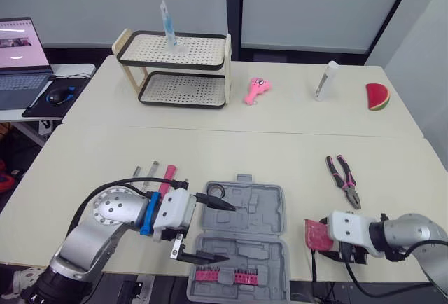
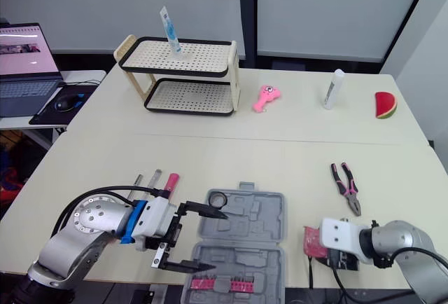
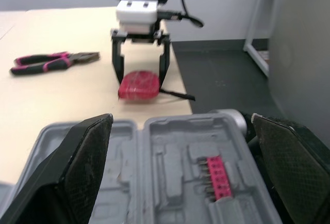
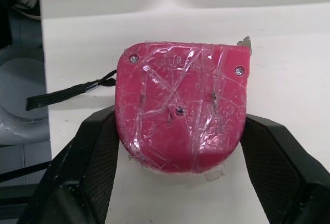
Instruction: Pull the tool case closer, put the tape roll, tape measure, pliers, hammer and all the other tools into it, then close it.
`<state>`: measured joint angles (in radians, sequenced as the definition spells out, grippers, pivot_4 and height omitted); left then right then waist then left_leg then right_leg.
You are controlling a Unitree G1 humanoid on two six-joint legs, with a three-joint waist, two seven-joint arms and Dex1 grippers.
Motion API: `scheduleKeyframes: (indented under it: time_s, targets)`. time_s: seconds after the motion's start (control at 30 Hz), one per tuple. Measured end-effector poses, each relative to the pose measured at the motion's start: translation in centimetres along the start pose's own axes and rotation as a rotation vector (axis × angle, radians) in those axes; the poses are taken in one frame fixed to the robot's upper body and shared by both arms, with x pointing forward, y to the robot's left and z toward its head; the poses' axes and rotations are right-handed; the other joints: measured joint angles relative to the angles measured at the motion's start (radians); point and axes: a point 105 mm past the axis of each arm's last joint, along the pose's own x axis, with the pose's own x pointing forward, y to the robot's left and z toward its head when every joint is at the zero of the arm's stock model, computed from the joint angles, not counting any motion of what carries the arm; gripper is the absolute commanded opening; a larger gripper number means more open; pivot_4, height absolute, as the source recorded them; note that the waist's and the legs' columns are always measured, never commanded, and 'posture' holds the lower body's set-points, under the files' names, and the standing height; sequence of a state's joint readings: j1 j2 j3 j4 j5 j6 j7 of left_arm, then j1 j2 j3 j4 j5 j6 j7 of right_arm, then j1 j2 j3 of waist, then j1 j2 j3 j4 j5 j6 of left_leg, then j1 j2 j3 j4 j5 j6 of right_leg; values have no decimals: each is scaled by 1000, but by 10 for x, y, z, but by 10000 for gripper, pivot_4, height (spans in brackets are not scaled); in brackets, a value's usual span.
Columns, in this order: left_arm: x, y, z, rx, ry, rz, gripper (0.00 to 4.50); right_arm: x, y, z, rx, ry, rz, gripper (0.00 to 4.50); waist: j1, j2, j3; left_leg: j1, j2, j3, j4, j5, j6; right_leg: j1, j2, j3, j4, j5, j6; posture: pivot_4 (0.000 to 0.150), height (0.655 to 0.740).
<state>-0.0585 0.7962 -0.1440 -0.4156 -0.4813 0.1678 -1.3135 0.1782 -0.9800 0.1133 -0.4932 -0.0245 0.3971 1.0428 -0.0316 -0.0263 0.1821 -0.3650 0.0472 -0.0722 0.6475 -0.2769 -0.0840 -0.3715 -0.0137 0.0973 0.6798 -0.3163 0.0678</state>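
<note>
The grey tool case lies open at the table's front edge, with pink bits in its near half. A tape roll sits at its far left corner. My left gripper hovers open over the case's left side. To the right of the case, the pink tape measure is held just over the table, and my right gripper is shut on its two sides. Pink-handled pliers lie farther back on the right. A pink-handled hammer and thin metal tools lie left of the case.
A two-tier rack stands at the back left of the far table, with a pink toy, a white tube and a watermelon slice to its right. A laptop and a mouse sit on a side desk.
</note>
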Motion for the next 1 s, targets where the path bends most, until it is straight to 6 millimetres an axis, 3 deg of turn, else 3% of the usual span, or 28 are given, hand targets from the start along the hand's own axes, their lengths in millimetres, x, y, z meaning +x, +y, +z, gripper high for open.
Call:
scheduleKeyframes:
  time_s: [0.23,0.5,0.7,1.0]
  targets:
    - [-15,22,-14,-9,91,126,45000,-12,-27,45,-30,39,-54,31964,-1,0,4,-3,0,0,-2,0,0,-4,0,0,-2,0,-1,1500,7350]
    - [-21,41,-21,37,218,183,45000,14,-39,87,-94,39,10,31964,-1,1,5,-17,-1,-2,0,0,0,-17,-1,-3,0,3,-3,1500,7350]
    - [-17,46,-26,64,270,202,45000,30,-44,97,-129,84,36,31964,-1,2,5,-18,-1,-3,1,0,0,-17,-1,-4,1,3,-3,1500,7350]
    - [-6,41,-16,62,238,165,45000,46,-54,99,-179,161,52,31964,-1,2,5,-18,-1,-4,2,0,0,-17,-1,-5,3,3,-3,1500,7350]
